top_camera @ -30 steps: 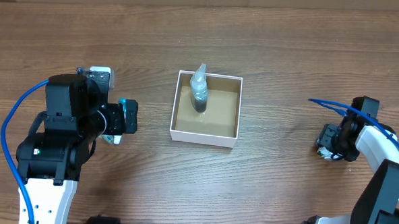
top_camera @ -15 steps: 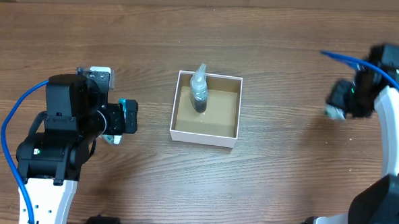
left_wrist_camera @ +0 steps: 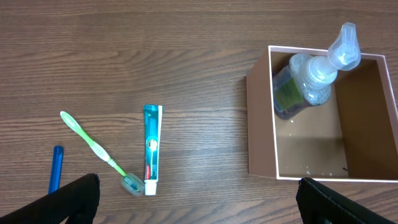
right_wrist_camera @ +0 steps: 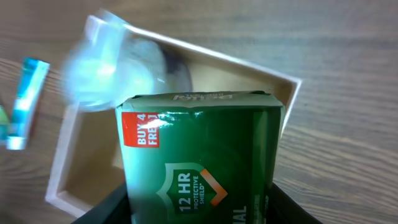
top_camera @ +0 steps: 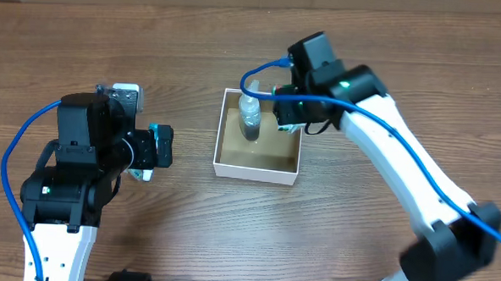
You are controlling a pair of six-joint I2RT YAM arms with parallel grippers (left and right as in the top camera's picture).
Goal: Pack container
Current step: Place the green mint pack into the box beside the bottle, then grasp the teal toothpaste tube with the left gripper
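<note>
R fingers pinch a green box by its sides. Its red tag reads "BUY 4 FREE", with "12 HR" below; the rest of the print is cut off or too blurred to read. The box hangs over the container, at its far-right part, close beside the pump bottle in the far-left part — tan floor on the near side is open. L fingers are spread wide w/ nothing betw. them, high over the bench, container well apart from them. Below them lie the toothpaste, green toothbrush & a blue stick.
</note>
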